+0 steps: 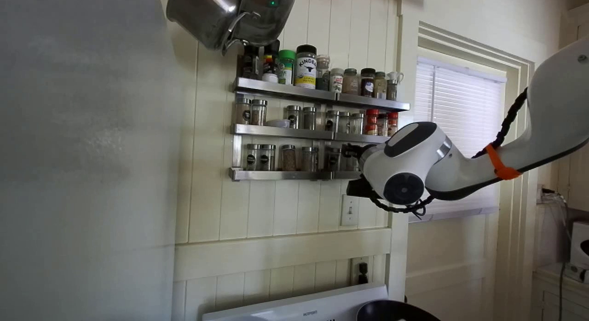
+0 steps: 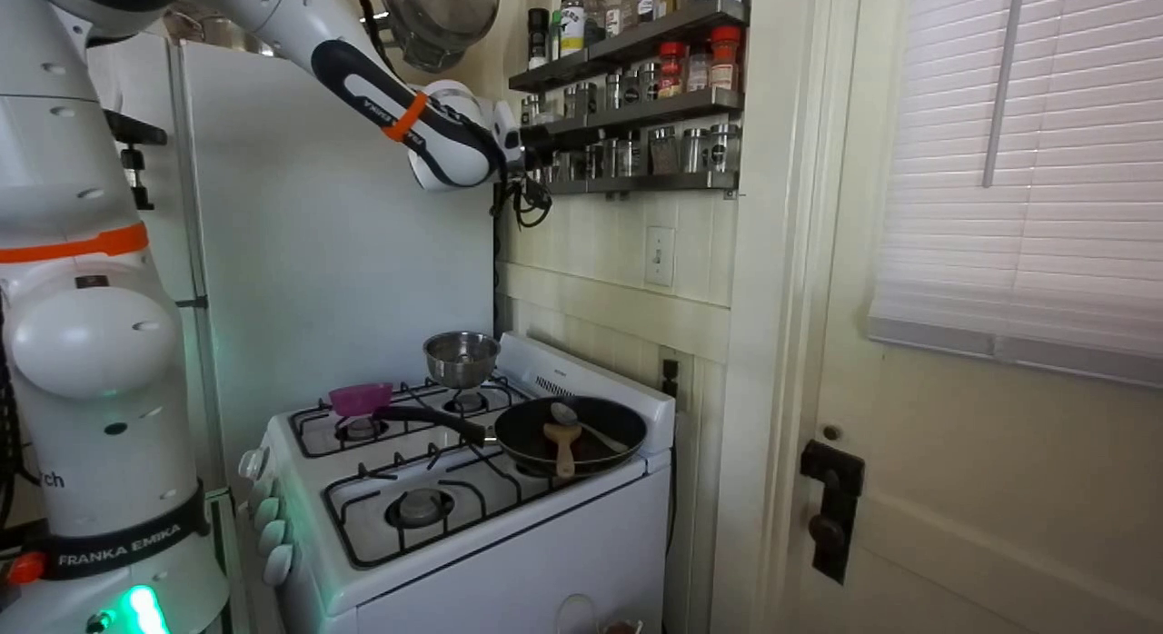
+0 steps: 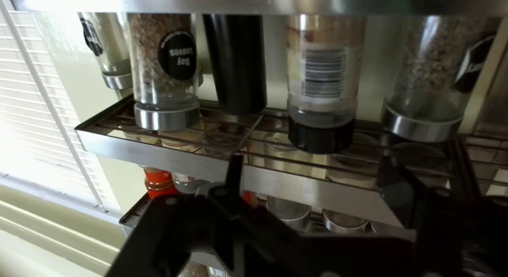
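Note:
In the wrist view, which stands upside down, my gripper (image 3: 315,179) is open, with a gap between its two dark fingers and nothing held. Beyond that gap is a black-capped bottle (image 3: 325,80) with a barcode label. Beside it are a black cylinder (image 3: 240,66), a jar labelled Bay Leaves (image 3: 152,78) and a steel-lidded jar (image 3: 428,70) of brown flakes. A metal shelf (image 3: 309,189) crosses behind the fingers. In both exterior views the gripper (image 1: 352,151) points at the spice rack near the lowest shelf (image 1: 283,175). Whether the fingers touch any jar cannot be told.
More spice bottles fill the top shelf (image 1: 285,88) and middle shelf (image 1: 283,131). Steel pots (image 1: 207,17) hang above. A stove (image 2: 509,561) below bears a frying pan (image 2: 522,425), a steel bowl (image 2: 462,366) and a pink bowl (image 2: 359,399). A fridge (image 2: 345,225) and door (image 2: 954,461) flank the wall.

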Robot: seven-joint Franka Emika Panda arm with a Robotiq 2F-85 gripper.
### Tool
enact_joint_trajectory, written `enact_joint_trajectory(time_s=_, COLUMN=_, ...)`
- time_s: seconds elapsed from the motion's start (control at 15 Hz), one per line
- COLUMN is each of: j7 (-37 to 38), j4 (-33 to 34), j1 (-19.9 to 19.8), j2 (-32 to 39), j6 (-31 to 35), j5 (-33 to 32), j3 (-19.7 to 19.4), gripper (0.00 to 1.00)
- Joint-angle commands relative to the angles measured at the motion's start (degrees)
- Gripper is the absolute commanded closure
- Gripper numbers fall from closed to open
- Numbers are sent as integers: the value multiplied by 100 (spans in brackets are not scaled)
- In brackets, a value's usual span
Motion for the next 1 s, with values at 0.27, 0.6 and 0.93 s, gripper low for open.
enact_joint_trajectory(time_s=0.27, j7=-55, j4=-1188, j1=276, j2=-952, j6=-135, j5=278, j3=-37, gripper=16)
enact_joint_trajectory(time_s=0.6, j7=-508, j4=-1785, j1=529, j2=-1414, j6=-151, j5=925, j3=29, gripper=2)
enact_joint_trajectory(time_s=0.93, j7=-1543, j4=-2495, j1=868, j2=-1890, j6=-590, j5=2253, j3=313, gripper=0)
